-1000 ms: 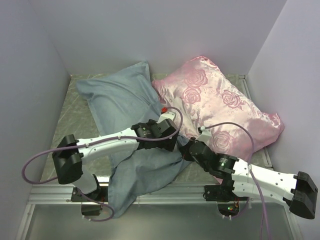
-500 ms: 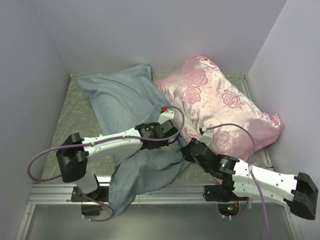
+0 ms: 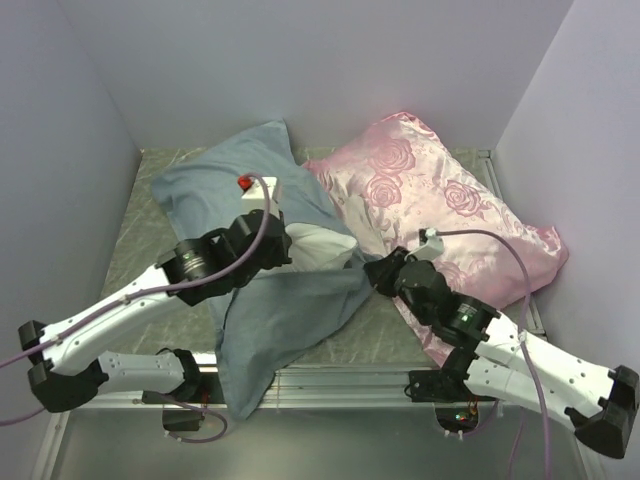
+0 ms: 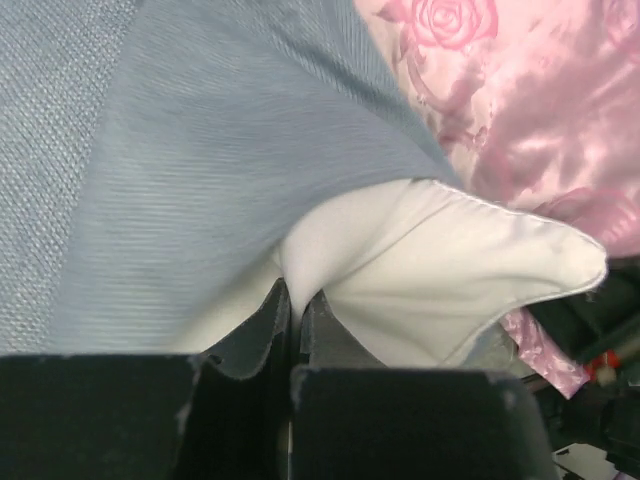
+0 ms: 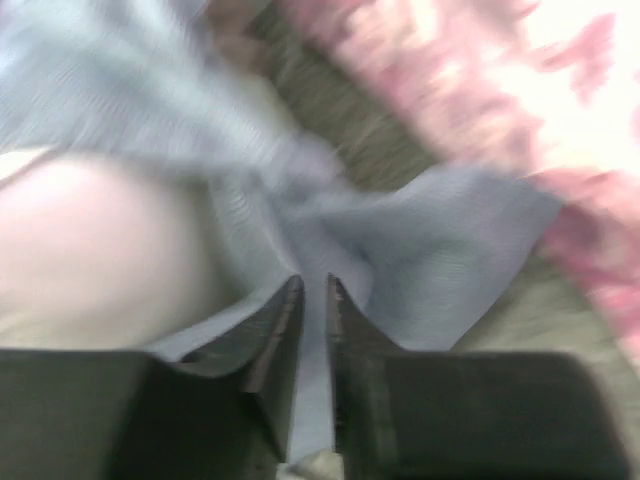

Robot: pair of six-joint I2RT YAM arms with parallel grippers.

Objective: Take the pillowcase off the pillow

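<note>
The grey-blue pillowcase (image 3: 210, 190) lies crumpled across the mat, its lower part hanging over the front rail. A corner of the white pillow (image 3: 318, 243) sticks out of its opening. My left gripper (image 3: 286, 244) is shut on a pinch of that white corner; in the left wrist view the pillow (image 4: 450, 270) runs into the closed gripper (image 4: 293, 300) under the pillowcase (image 4: 220, 150). My right gripper (image 3: 373, 272) sits at the pillowcase edge. Its jaws stand slightly apart around (image 5: 312, 300), with pillowcase (image 5: 440, 250) fabric in the narrow gap and the pillow (image 5: 80, 250) to the left.
A pink satin rose-patterned cushion (image 3: 440, 200) fills the back right, touching the pillowcase and lying under the right arm. White walls close in the left, back and right. The green mat (image 3: 140, 240) ends at a metal rail (image 3: 340, 380) in front.
The left gripper has shut on the pillow corner and pulled up and to the left, drawing white pillow out of the pillowcase. The right gripper's jaws have parted a little.
</note>
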